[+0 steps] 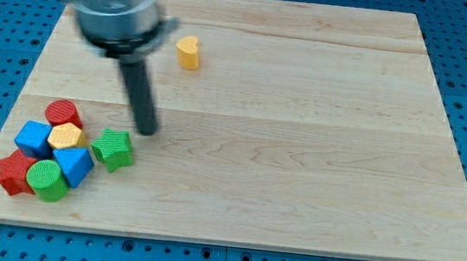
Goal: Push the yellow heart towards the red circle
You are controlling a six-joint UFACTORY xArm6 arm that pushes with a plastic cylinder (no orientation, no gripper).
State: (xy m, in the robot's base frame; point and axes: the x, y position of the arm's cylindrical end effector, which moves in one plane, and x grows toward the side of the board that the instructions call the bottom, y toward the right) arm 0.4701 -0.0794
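The yellow heart [189, 52] stands alone near the view's top, left of centre. The red circle [63, 113] sits at the top of a block cluster at the view's lower left. My tip [146, 130] is moving just over the board between them, below and left of the heart, right of the red circle, and just above and right of the green block [113, 148]. It touches no block.
The cluster also holds a blue block [33, 137], a yellow block [66, 136], a blue triangular block [74, 165], a green circle [46, 179] and a red star [12, 171]. The wooden board [300, 155] lies on a blue perforated table.
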